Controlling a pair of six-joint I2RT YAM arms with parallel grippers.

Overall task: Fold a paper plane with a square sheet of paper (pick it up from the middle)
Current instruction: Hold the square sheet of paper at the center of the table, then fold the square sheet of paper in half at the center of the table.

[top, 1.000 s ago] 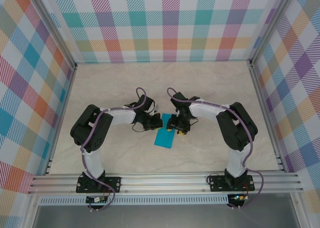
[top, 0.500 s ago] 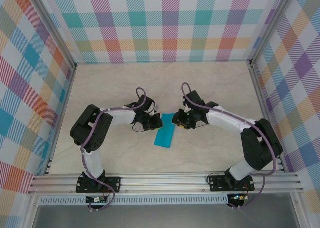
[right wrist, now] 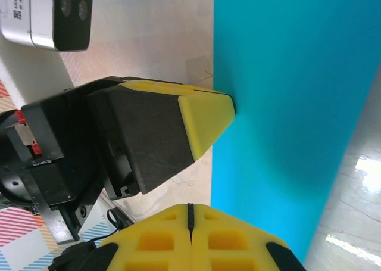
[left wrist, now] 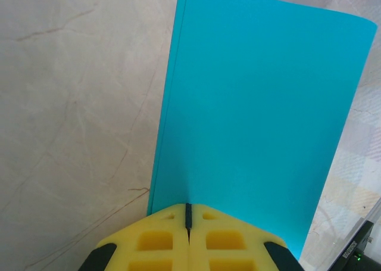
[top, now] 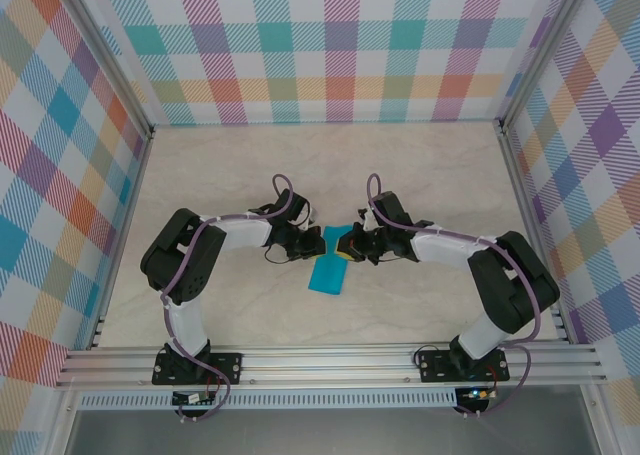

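The square sheet of paper (top: 328, 273) lies mid-table as a teal rectangle, folded in half with a doubled edge along its left side in the left wrist view. My left gripper (top: 320, 242) is shut at the sheet's left long edge. Its yellow fingertips (left wrist: 188, 206) meet on the paper (left wrist: 256, 104), whose edge runs under them. My right gripper (top: 346, 246) faces it from the right, shut with nothing between its pads (right wrist: 190, 206). It sits just beside the paper's (right wrist: 286, 74) edge. The left gripper's fingertip (right wrist: 208, 119) touches the opposite long edge.
Pale marbled tabletop (top: 230, 175) stretches around the paper on all sides. Checkered walls (top: 330, 45) close off the back and both sides. An aluminium rail (top: 330, 360) with both arm bases runs along the near edge. The two grippers are almost tip to tip.
The right arm swung outward, then dropped its forearm low. Its gripper went from low at the paper's right side to higher above it, facing the left gripper. Left arm and paper stayed still.
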